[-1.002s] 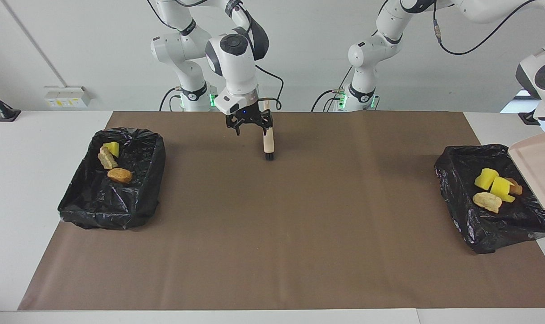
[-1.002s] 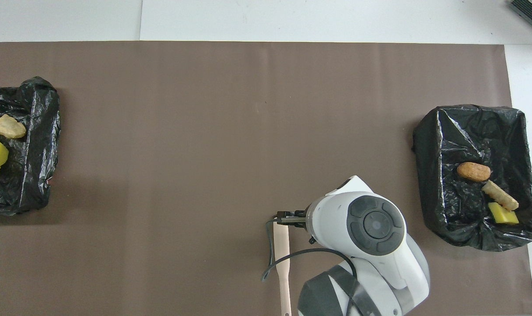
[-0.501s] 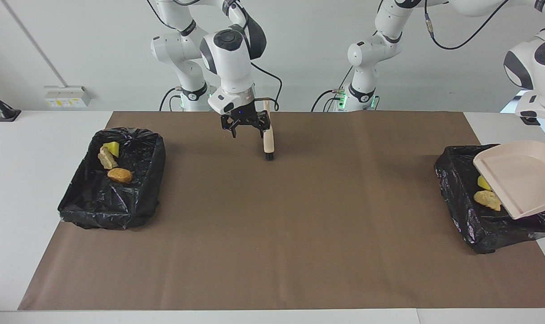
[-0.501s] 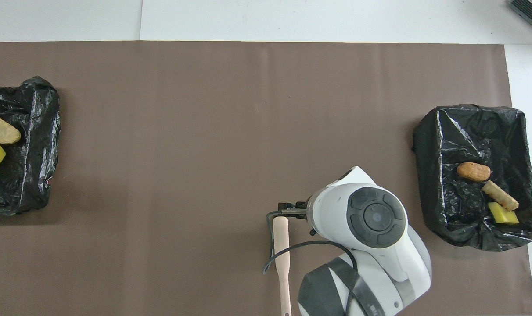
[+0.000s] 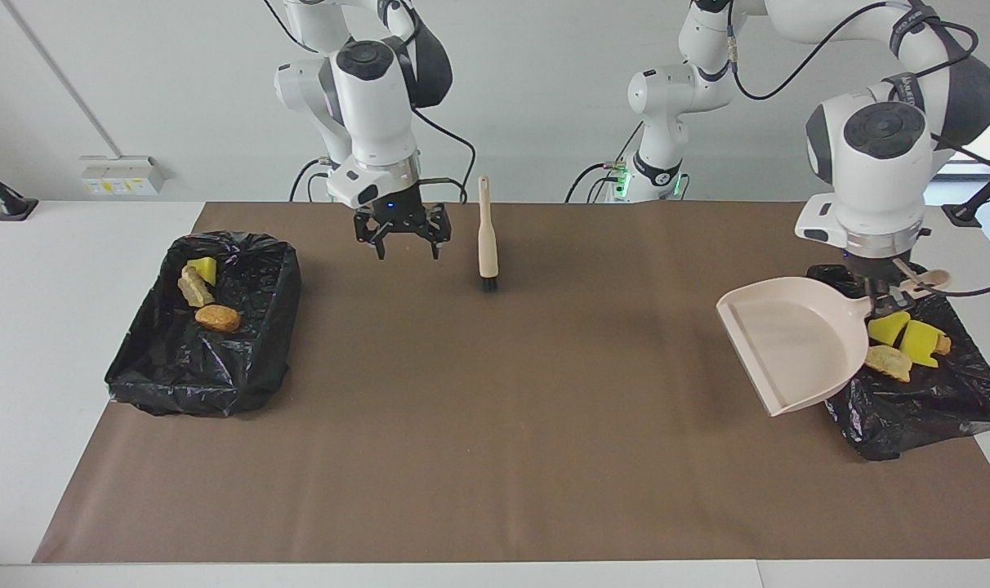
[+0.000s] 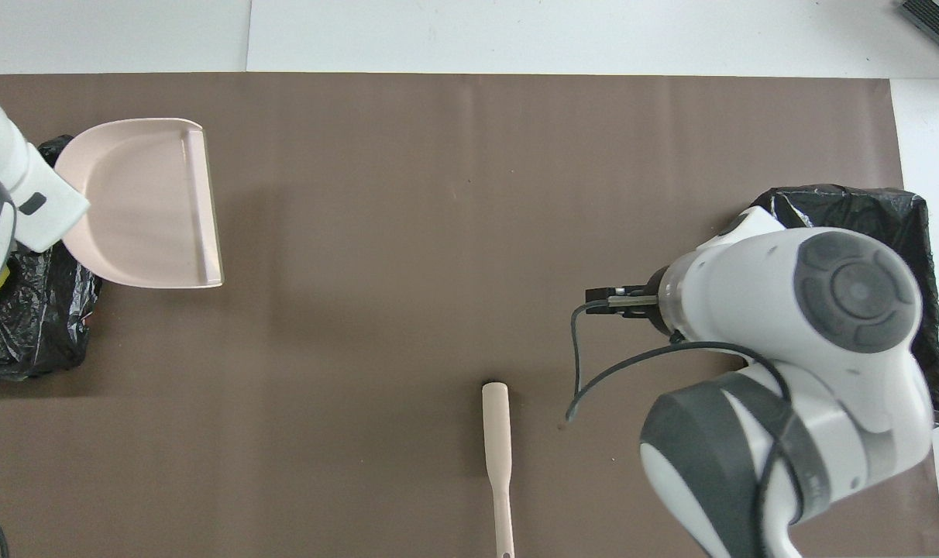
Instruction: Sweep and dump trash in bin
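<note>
The trash lies in two black-lined bins. Yellow chunks [image 5: 911, 339] and a tan lump [image 5: 887, 362] sit in the bin [image 5: 895, 416] at the left arm's end. A yellow piece [image 5: 203, 268] and two tan-orange lumps [image 5: 216, 318] sit in the bin [image 5: 217, 376] at the right arm's end. My left gripper [image 5: 880, 296] is shut on the handle of the empty beige dustpan [image 5: 793, 339], held in the air over that bin's inner edge and the mat. My right gripper [image 5: 403, 242] hangs open and empty over the mat, beside the brush [image 5: 487, 245].
The brush [image 6: 497, 457] lies flat on the brown mat [image 5: 495, 425] close to the robots. From above, the dustpan [image 6: 140, 201] juts out past the bin [image 6: 28, 325], and the right arm covers part of the second bin [image 6: 857, 205].
The left arm swung the dustpan from over its bin toward the table's middle and levelled it. The right gripper drew away from the brush toward its own bin. The brush stayed put.
</note>
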{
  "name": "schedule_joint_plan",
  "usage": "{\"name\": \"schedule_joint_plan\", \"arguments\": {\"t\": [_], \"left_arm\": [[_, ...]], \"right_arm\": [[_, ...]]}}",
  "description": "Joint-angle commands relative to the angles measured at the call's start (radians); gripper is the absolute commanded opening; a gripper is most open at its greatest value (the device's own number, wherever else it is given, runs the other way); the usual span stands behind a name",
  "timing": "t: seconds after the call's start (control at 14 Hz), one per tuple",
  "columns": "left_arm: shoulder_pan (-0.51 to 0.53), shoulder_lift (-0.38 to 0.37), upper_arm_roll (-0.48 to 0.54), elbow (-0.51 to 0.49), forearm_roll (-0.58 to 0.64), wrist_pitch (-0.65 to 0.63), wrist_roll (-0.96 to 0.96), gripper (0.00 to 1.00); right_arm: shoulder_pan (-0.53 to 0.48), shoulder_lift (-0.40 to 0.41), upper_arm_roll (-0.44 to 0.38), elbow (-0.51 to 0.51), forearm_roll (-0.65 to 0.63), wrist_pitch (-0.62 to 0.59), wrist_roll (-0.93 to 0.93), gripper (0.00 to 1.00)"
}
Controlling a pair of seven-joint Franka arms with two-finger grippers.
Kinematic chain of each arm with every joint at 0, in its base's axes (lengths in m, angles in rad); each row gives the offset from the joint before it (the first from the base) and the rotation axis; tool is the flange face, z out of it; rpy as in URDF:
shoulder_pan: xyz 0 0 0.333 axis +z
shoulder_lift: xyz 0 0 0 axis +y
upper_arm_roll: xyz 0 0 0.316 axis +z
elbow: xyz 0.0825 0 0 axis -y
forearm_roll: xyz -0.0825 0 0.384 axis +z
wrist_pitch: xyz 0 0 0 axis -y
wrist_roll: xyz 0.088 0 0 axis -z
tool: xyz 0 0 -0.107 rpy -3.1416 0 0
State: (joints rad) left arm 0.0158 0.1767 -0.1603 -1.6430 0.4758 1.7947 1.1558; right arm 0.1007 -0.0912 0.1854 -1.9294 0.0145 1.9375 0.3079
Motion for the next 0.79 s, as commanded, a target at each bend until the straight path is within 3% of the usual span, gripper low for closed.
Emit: {"name": "schedule_joint_plan", "arguments": {"t": [0.0,0.29,0.43,0.72], "left_arm": [[-0.104,0.004,0.018,-0.011,-0.104,-0.058,-0.241,0.0],[-0.308,0.09,0.018,0.005,-0.213,-0.057,-0.751,0.0],[-0.353,0.122,0.018,0.018,-0.303,-0.051,-0.939,0.0],[-0.46,0.214,0.018,0.135,-0.414,-0.049,-1.299,0.0]], "right_arm": [[-0.012,0.008,-0.084,0.128,-0.015,-0.122,-0.094,1.0],[-0.039,0.004,-0.164,0.248,-0.016,-0.302,-0.156,1.0],[-0.079,0.005,-0.175,0.324,-0.013,-0.412,-0.179,1.0],[-0.078,-0.036,-0.262,0.28,-0.004,-0.469,-0.23,1.0]]}}
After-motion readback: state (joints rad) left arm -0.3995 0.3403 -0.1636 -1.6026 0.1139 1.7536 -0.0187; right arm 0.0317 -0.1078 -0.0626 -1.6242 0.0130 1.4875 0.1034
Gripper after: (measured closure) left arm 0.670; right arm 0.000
